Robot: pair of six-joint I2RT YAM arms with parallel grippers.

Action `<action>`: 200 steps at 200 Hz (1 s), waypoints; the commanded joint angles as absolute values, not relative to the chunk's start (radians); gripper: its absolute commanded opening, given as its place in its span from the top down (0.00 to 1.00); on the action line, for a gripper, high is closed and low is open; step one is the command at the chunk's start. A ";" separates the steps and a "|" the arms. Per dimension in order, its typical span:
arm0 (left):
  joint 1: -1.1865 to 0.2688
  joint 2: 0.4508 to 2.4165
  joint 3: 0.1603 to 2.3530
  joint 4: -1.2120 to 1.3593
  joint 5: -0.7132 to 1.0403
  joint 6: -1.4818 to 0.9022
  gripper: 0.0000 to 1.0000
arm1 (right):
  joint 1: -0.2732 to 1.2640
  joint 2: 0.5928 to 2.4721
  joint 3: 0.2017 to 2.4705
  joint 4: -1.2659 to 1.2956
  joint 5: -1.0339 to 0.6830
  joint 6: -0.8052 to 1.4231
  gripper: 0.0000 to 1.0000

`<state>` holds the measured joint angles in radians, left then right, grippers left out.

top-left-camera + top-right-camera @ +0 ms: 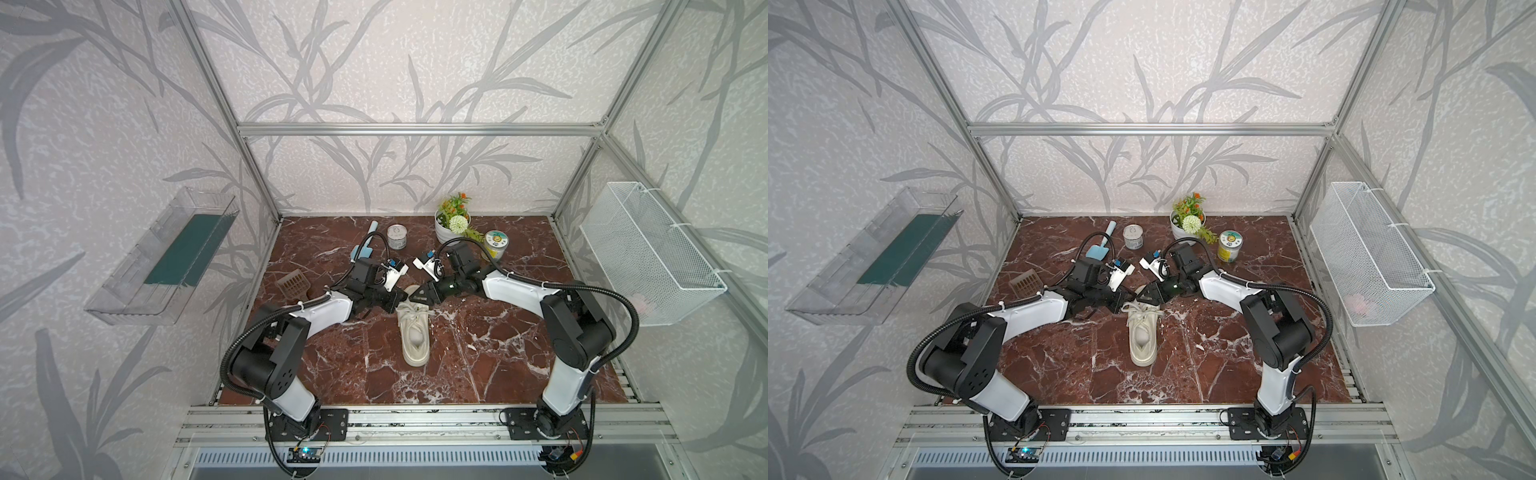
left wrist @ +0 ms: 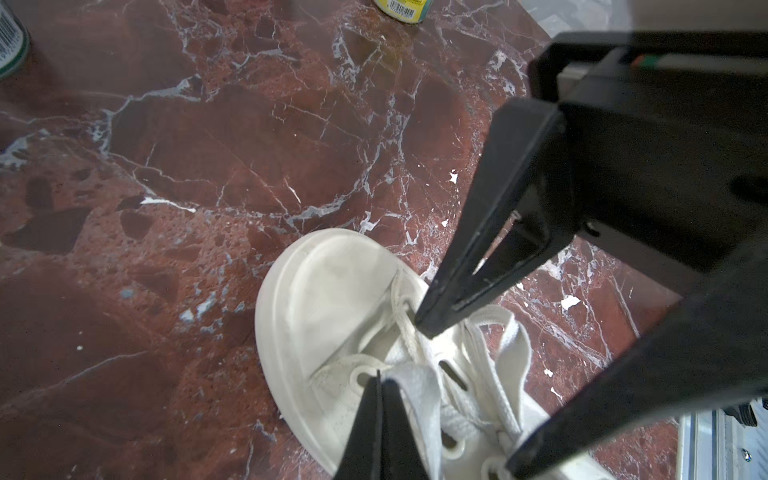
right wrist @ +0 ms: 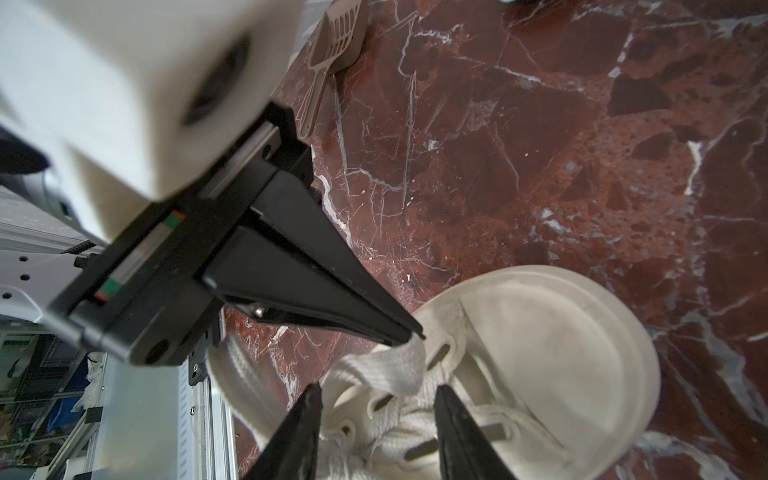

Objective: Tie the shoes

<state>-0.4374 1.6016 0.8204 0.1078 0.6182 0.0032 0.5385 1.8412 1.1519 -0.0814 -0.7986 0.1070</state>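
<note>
Sneaker [image 1: 412, 332]: toe toward back wall [image 1: 415, 174].
Left gripper [image 2: 379, 376]: jaws pinched on a lace [image 3: 390, 368].
Right gripper [image 3: 378, 392]: jaws apart, just above the laced front.

Our left gripper [image 1: 398, 304] and right gripper [image 1: 419, 296] leave barely a gap between their tips. Just beneath them the sneaker [image 1: 413, 338] and its loose laces [image 3: 386, 370] block the way down. Beyond the right pincer stand a flower pot [image 1: 446, 232] and jar [image 1: 496, 245] (close to its wrist). Beside the left one's arm lies a brown scoop [image 1: 294, 284]. On the near side of both pincers we find the rest of the sneaker.
</note>
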 commanded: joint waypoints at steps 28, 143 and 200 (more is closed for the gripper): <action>-0.442 1.555 0.789 0.203 0.645 -0.023 1.00 | 0.542 1.884 1.154 -0.037 -0.840 0.127 0.62; -0.438 1.526 0.766 0.198 0.609 -0.032 0.72 | 0.543 1.873 1.119 0.003 -0.865 0.144 1.00; -0.390 1.401 0.704 0.194 0.593 -0.058 0.44 | 0.543 1.861 1.095 0.009 -0.851 0.142 1.00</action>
